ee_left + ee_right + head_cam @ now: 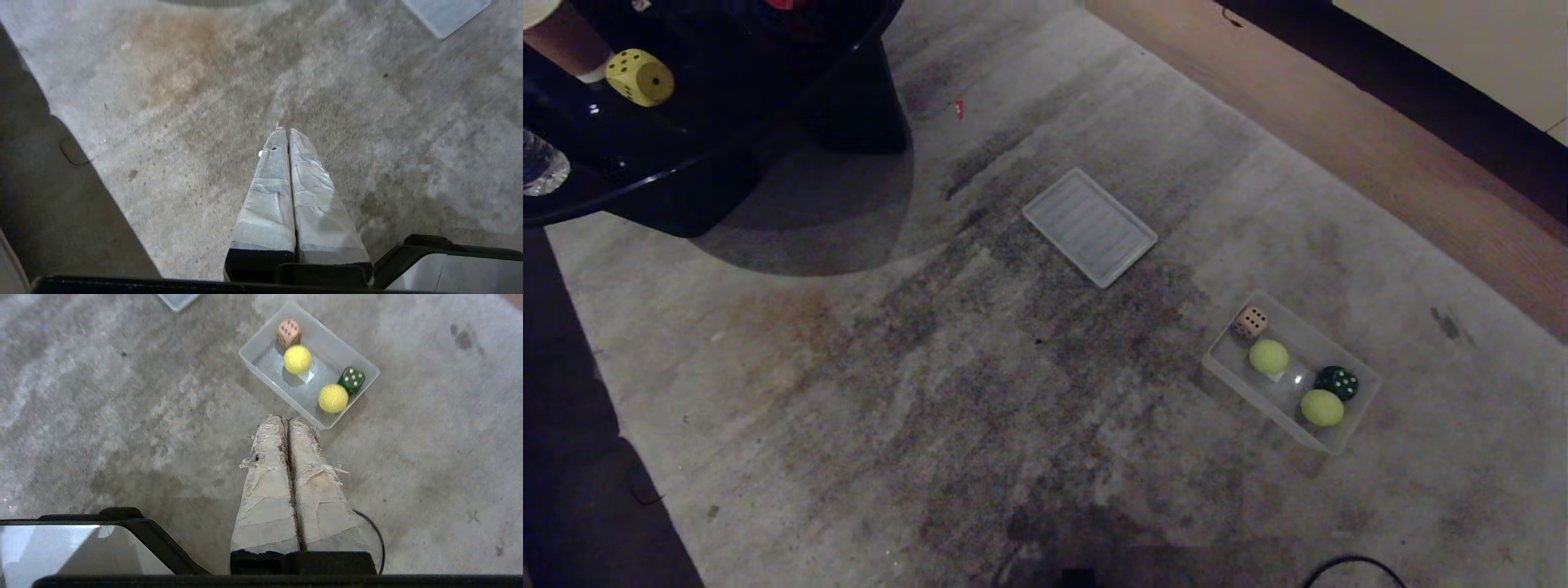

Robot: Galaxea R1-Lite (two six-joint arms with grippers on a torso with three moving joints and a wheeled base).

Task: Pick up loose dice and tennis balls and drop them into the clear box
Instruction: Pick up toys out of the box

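**Both grippers closed and empty; box on rug holds four items, yellow die on the table**

Nearest, seen only from the wrist cameras: left gripper hangs above bare rug, taped fingers pressed together, nothing between them. Right gripper same pose, frayed taped fingers clenched tight, holding nothing. Its tips sit short of the near corner of the clear box in that view, not touching it. A thin black cable curves beside the right fingers. Neither arm shows in the head view.

On the stained grey rug, right side: clear box, open, lying at an angle. Inside: beige die at the far end, a tennis ball just beside it toward the middle, dark green die against the right wall, second tennis ball touching or nearly touching the green die at the near end. Wrist view matches: beige die, ball, green die, ball.

Further out, mid-rug: flat ribbed clear lid, well apart from the box, empty.

Far left: black glossy table with yellow die resting on top, outside the box. A clear bottle sits at the table's left edge. Far right: wood floor strip bordering the rug.
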